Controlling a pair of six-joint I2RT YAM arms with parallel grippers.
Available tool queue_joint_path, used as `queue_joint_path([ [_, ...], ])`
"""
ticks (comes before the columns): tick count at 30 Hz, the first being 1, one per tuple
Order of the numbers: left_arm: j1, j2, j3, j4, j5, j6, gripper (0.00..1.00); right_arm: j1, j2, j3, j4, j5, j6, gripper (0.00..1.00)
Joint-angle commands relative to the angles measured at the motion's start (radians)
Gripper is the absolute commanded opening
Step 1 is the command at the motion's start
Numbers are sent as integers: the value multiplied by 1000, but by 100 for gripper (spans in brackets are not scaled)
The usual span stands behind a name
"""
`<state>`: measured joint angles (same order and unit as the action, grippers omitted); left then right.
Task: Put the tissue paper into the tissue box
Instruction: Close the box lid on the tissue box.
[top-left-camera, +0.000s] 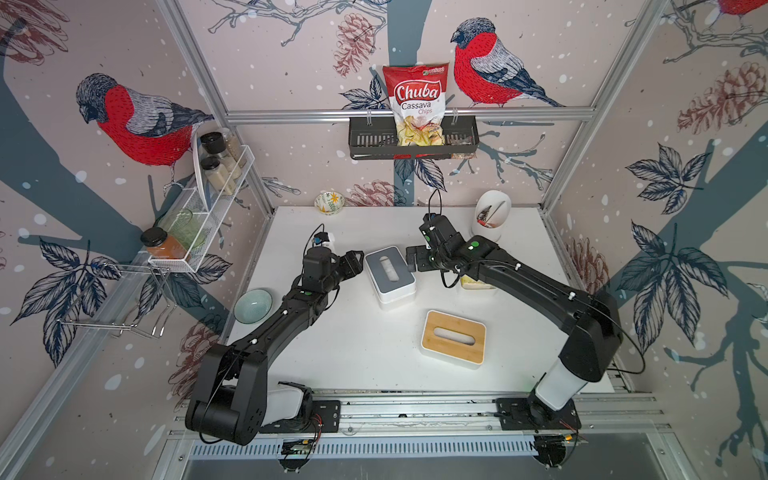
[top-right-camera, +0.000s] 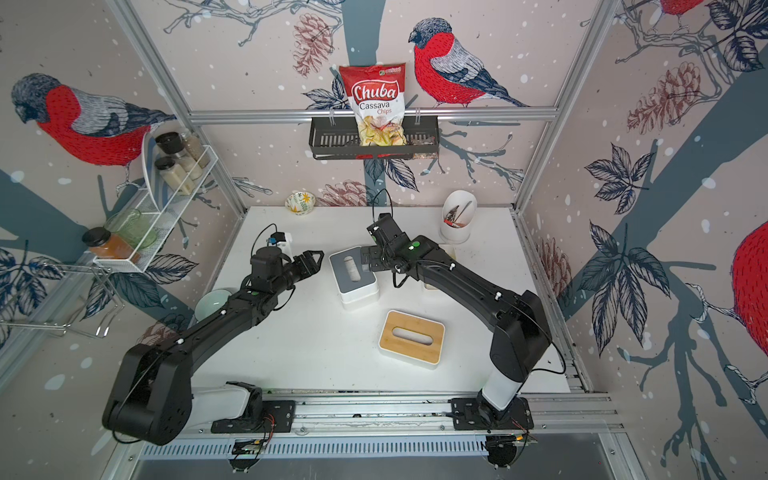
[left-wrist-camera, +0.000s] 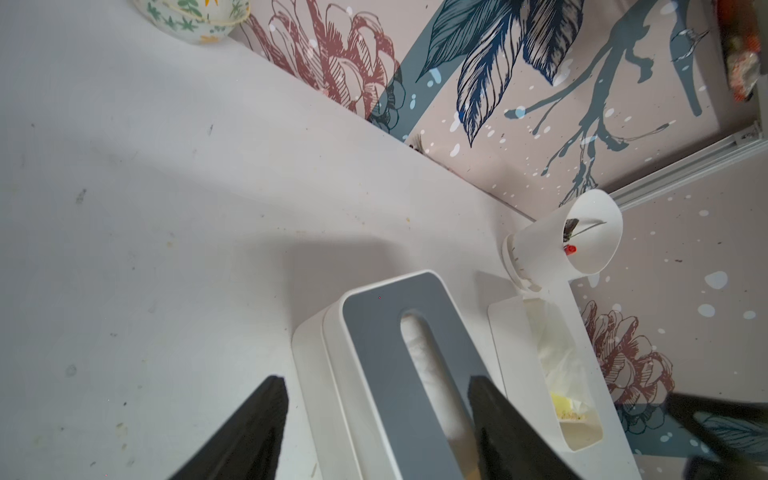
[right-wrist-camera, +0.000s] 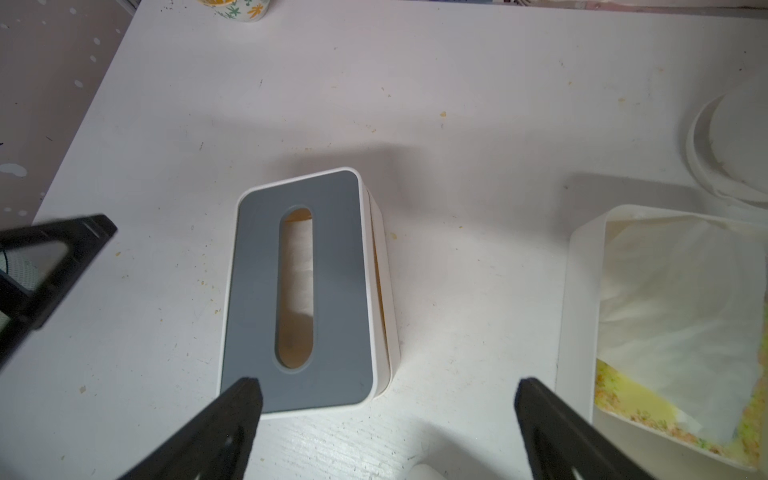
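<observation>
The tissue box (top-left-camera: 401, 275), white with a grey slotted lid, stands mid-table, also in the right wrist view (right-wrist-camera: 257, 291). White tissue paper (right-wrist-camera: 300, 266) shows inside through the slot, and again in the left wrist view (left-wrist-camera: 419, 349). My left gripper (top-left-camera: 355, 262) hovers at the box's left side, open with nothing between its fingers (left-wrist-camera: 270, 415). At the box's right end my right gripper (top-left-camera: 415, 259) also stands open, with part of the box in view between its fingers (right-wrist-camera: 245, 399). Both grippers appear in a top view, left (top-right-camera: 311, 262) and right (top-right-camera: 368, 259).
A second white box with a bamboo lid (top-left-camera: 436, 328) lies nearer the front. An open white container (right-wrist-camera: 582, 291) with crumpled white paper and yellow printed wrapping sits under my right arm. A teal bowl (top-left-camera: 252, 305), a floral bowl (top-left-camera: 329, 202) and a white utensil holder (top-left-camera: 491, 220) stand near the table edges.
</observation>
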<state>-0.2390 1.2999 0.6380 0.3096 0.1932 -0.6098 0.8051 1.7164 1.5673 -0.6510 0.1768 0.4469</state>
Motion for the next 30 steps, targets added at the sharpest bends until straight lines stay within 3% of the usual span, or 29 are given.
queue_joint_path([
  [1, -2, -17, 2, 152, -71, 59, 72, -4, 57, 80, -114, 18, -25, 100],
  [7, 4, -17, -26, 137, -148, 9, 62, -7, 239, 320, -269, -8, -73, 100],
  [11, 5, 77, -34, 193, -100, -22, 58, -2, 338, 433, -336, -22, -92, 100],
  [22, 28, 269, 111, 238, -157, -35, 52, 14, 508, 476, -310, -36, -169, 92],
  [27, 25, 273, -10, 393, -130, -17, 51, 14, 595, 550, -343, -11, -195, 88],
  [30, 27, 236, -40, 428, -117, 7, 51, 14, 583, 499, -311, -9, -201, 84],
])
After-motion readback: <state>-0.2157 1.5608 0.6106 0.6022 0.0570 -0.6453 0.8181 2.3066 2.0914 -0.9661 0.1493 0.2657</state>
